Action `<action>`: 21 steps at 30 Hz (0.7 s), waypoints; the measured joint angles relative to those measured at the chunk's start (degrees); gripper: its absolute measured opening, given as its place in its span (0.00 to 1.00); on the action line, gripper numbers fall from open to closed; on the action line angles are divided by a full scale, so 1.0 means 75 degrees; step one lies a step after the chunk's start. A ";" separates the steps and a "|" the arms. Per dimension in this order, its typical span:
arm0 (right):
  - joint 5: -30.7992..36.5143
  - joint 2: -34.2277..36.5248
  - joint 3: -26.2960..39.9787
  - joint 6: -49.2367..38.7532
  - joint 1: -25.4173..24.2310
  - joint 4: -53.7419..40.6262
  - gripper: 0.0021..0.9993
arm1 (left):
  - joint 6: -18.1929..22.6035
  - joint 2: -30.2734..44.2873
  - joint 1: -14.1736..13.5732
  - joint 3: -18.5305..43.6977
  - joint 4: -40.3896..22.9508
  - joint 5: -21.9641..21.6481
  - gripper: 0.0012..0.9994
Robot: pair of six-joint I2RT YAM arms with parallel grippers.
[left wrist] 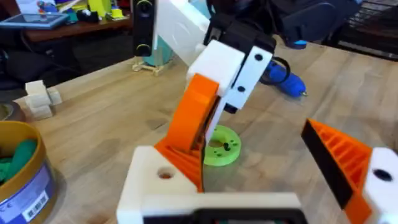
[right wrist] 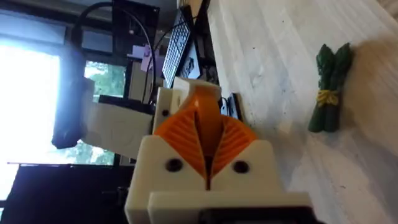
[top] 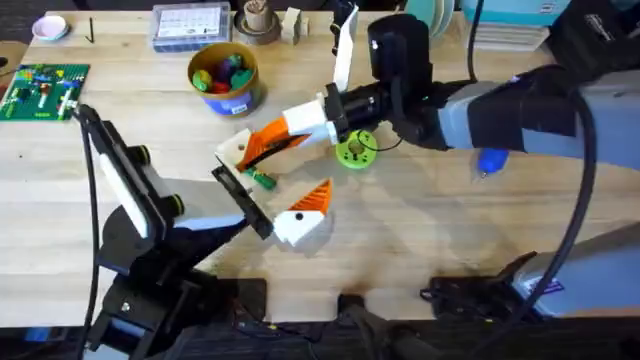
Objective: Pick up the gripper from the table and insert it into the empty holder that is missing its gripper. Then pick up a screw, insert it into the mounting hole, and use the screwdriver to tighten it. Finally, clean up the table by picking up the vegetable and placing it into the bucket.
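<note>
The orange gripper (top: 262, 148) is pinched between the orange pads of my right gripper (top: 288, 128), which reaches in from the right. Its tip rests against the empty white holder (left wrist: 149, 180), one finger block of my left gripper (top: 268, 185). The left gripper stands open, and its other finger carries an orange ribbed pad (left wrist: 336, 158). In the left wrist view the orange gripper (left wrist: 189, 118) leans down into the holder beside a mounting hole (left wrist: 165, 174). The green vegetable (top: 262, 180) lies on the table under the fingers. The blue screwdriver (top: 490, 160) lies under the right arm. The bucket (top: 225, 80) stands behind.
A lime-green disc with holes (top: 355, 150) sits just right of the grippers. A clear parts box (top: 190, 25), a green board (top: 45, 88) and a pink bowl (top: 50, 27) line the far and left edges. Bare wood lies to the front right.
</note>
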 joint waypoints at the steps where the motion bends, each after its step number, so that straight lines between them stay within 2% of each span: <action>1: 0.0120 0.0000 0.0000 0.0065 0.0037 0.0053 0.01 | -0.0003 0.0000 0.0010 0.0000 0.0000 -0.0037 0.99; 13: 0.0355 0.0000 0.0000 0.0346 0.0086 0.0091 0.01 | -0.0064 0.0001 0.0144 -0.0003 -0.0015 0.0439 0.99; 21: 0.0260 0.0000 0.0000 0.0310 0.0097 0.0058 0.01 | -0.0064 0.0000 0.0156 -0.0003 -0.0015 0.0468 0.99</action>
